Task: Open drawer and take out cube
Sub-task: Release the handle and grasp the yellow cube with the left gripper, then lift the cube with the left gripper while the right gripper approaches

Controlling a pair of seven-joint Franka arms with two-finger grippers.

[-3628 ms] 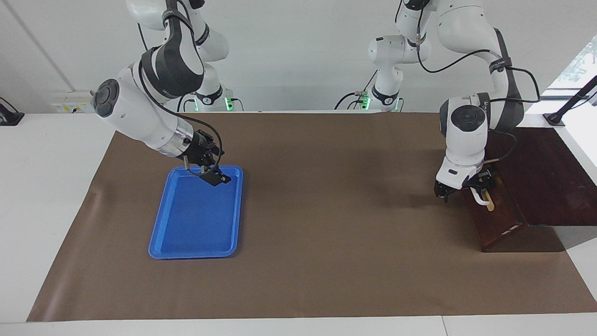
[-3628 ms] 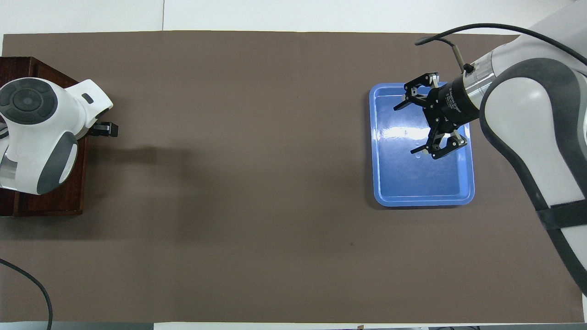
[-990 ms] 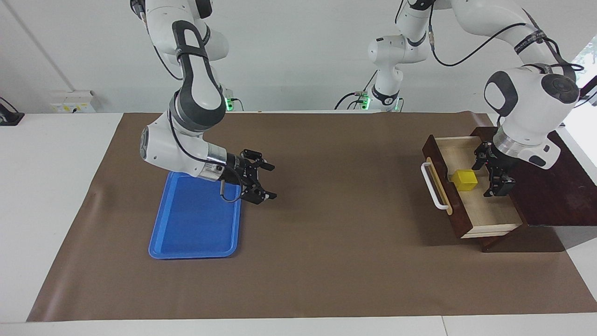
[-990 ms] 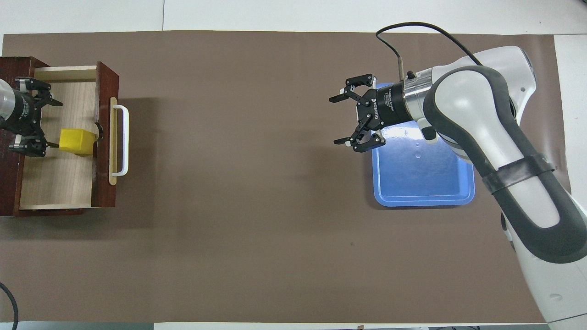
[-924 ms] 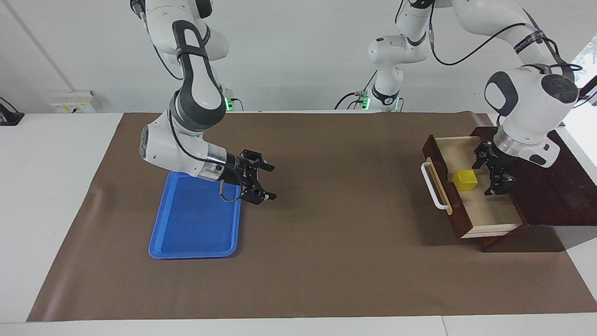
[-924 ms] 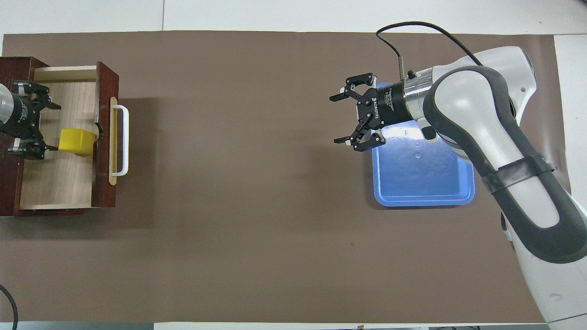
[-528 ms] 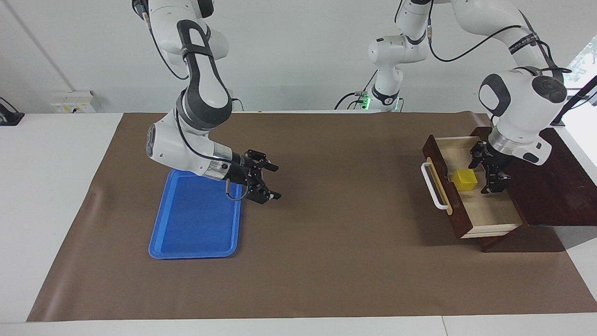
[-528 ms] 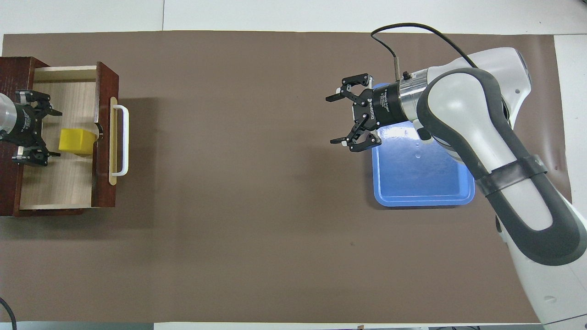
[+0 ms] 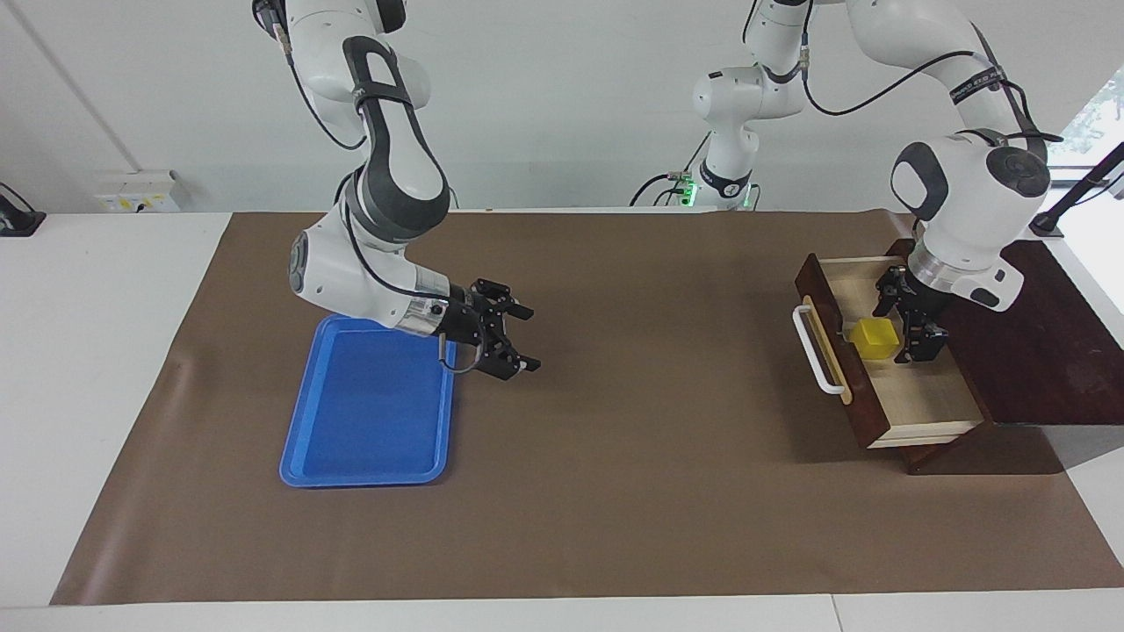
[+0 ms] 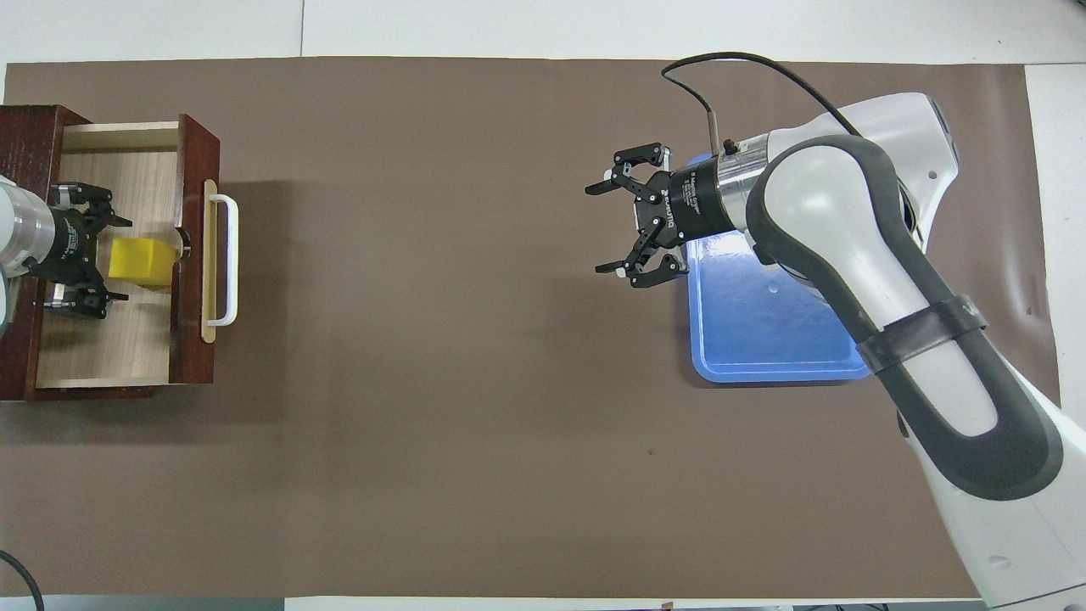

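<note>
Left gripper (image 9: 906, 327) now flanking cube (image 9: 875, 339) (unheld), drawer (image 9: 913, 406) open

Dark brown drawer (image 9: 887, 386) pulled open, small yellow cube (image 9: 875, 338) inside on its pale floor

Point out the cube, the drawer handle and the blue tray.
cube (image 9: 875, 338): facing view, on its yellow top face.
drawer handle (image 10: 227, 260): overhead view, middle of the white bar.
blue tray (image 9: 369, 421): facing view, bare floor.
</note>
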